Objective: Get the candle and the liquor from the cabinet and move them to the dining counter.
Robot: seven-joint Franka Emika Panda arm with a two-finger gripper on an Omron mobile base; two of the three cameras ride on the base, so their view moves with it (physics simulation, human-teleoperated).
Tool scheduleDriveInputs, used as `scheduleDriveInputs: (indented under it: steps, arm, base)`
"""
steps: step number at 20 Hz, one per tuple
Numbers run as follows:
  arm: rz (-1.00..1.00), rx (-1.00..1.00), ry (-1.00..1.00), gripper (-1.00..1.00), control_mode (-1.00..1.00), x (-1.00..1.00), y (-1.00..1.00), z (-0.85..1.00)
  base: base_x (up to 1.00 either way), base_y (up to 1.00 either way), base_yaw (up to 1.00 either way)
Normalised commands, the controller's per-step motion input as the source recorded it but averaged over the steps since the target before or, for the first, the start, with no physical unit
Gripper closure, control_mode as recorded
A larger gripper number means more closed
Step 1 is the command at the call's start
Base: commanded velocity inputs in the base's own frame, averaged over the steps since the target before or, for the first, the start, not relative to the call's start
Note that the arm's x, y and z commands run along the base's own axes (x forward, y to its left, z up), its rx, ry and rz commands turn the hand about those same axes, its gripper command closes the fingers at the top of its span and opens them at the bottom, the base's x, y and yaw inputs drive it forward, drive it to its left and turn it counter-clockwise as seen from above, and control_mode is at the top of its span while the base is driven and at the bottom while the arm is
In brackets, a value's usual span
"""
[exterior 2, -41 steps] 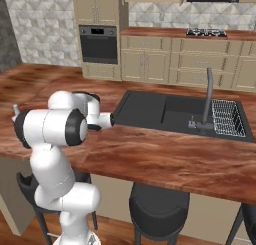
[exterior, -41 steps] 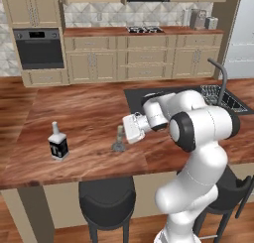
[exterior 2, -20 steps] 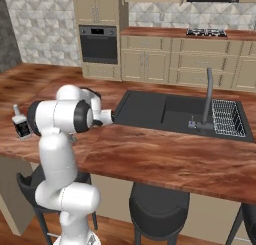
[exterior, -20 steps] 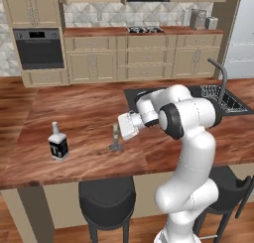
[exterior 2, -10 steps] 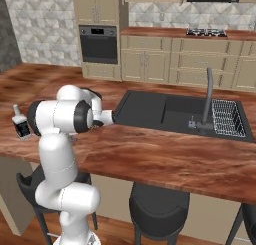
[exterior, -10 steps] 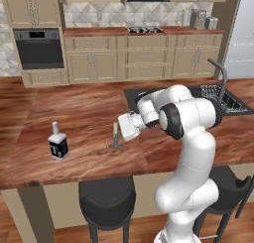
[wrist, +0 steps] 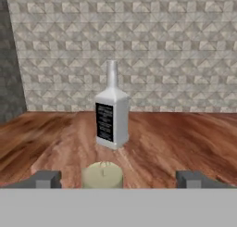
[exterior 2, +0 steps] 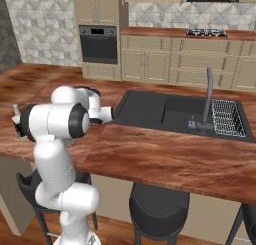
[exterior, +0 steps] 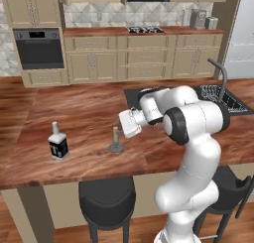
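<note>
Hand view: gripper standing released, fingers spread either side of the candle.
Liquor sitting upright beyond the candle on the dining counter, apart from it.

candle base — below frame edge

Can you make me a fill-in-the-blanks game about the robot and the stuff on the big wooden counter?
1. The candle stands upright on the dining counter, between the fingers of the robot's ____ hand.
2. The liquor bottle has a ____ cap.
3. Beyond the arm, the black sink is set into the ____.
4. Under the counter's edge stand dark ____.

Missing words: open; white; dining counter; stools
</note>
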Motion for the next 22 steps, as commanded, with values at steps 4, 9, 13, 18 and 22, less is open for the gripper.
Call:
scheduleDriveInputs:
  steps: [4, 9, 13, 18, 22]
  arm:
    - [0.00, 0.00, 0.00, -1.00, -1.00, -0.07, 0.00, 0.53]
    - [0.00, 0.00, 0.00, -1.00, -1.00, -0.23, -0.06, 0.52]
    - [0.00, 0.00, 0.00, -1.00, -1.00, -0.37, -0.07, 0.53]
    - [-0.01, 0.00, 0.00, -1.00, -1.00, -0.62, -0.01, 0.49]
    - [-0.05, 0.00, 0.00, -1.00, -1.00, -0.83, 0.00, 0.43]
  base:
    - [0.00, 0.00, 0.00]
    - [0.00, 0.00, 0.00]
    - [0.00, 0.00, 0.00]
    - [0.00, 0.00, 0.00]
    - [0.00, 0.00, 0.00]
